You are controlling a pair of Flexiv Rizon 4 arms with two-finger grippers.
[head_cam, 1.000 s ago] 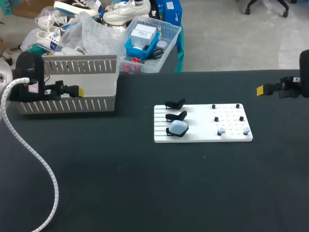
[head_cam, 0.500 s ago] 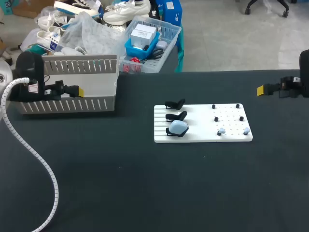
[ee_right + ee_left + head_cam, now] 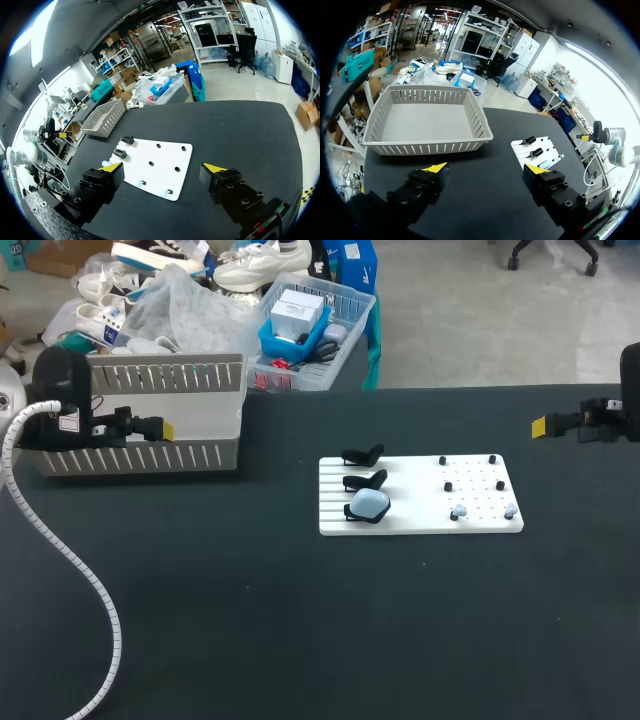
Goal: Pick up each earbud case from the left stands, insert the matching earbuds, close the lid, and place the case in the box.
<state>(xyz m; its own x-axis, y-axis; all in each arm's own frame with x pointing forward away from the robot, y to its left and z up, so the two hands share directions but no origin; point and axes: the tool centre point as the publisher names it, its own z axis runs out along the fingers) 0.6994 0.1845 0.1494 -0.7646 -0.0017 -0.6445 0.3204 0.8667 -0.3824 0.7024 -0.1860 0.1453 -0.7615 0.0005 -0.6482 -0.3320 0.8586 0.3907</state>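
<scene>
**A:** Where's the case?

**B:** The pale blue case [image 3: 370,504] is on the white board [image 3: 410,492] in the middle of the table [image 3: 300,620]. It sits at the board's eight o'clock, propped on the nearest of three black stands [image 3: 365,481]. The two stands toward ten o'clock carry nothing.

**A:** Why propped like that?

**B:** My guess is that the stand lifts it off the board so two fingers can reach its sides.

**A:** And the earbuds?

**B:** Two pale blue earbuds [image 3: 459,511] lie along the board's five o'clock edge, near the black pegs [image 3: 446,461] and well apart from the case. They are probably set there so each can be taken singly.

**A:** The arms?

**B:** Neither holds anything. The left gripper [image 3: 486,169] hangs at the table's ten o'clock, just in front of the grey slatted box [image 3: 150,455], with its fingers spread wide. The right gripper [image 3: 162,167] is out at two o'clock near the far edge, fingers likewise wide apart, with the board ahead of it.

**A:** Why so far out?

**B:** It looks like a waiting pose. Both sit clear of the board, so the overhead camera sees all of it. The left one is also beside the box, where the finished case belongs.

**A:** What's next?

**B:** I'd judge the case is not yet picked up, so an arm must cross to the board's eight o'clock. An off-centre approach could knock the case off its stand.
</scene>
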